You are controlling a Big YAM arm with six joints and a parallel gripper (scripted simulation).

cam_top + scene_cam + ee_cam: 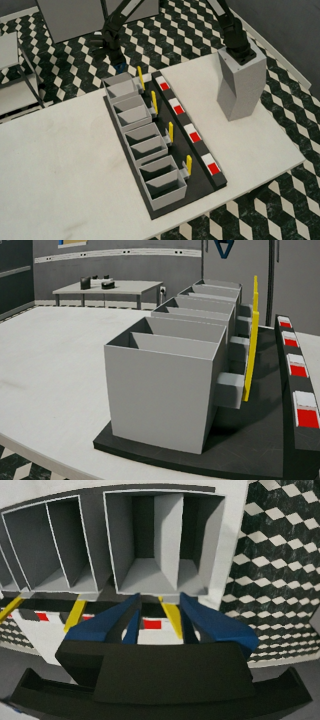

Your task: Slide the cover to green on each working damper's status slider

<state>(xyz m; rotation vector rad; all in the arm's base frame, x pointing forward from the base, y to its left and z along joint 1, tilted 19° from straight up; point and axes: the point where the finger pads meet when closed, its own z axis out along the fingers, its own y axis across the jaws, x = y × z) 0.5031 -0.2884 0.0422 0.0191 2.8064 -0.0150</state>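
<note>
The hand point(120, 67) point(224, 252) point(160, 598) hangs partly open above the far damper point(121, 86) point(165, 545), its blue fingertips apart with nothing between them. All four dampers stand in a row on the bench point(77, 160) point(64, 356), behind sliders showing red.

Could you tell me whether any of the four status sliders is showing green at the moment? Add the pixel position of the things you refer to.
No, all four sliders point(213, 168) point(307, 417) show red beside their white covers.
</note>
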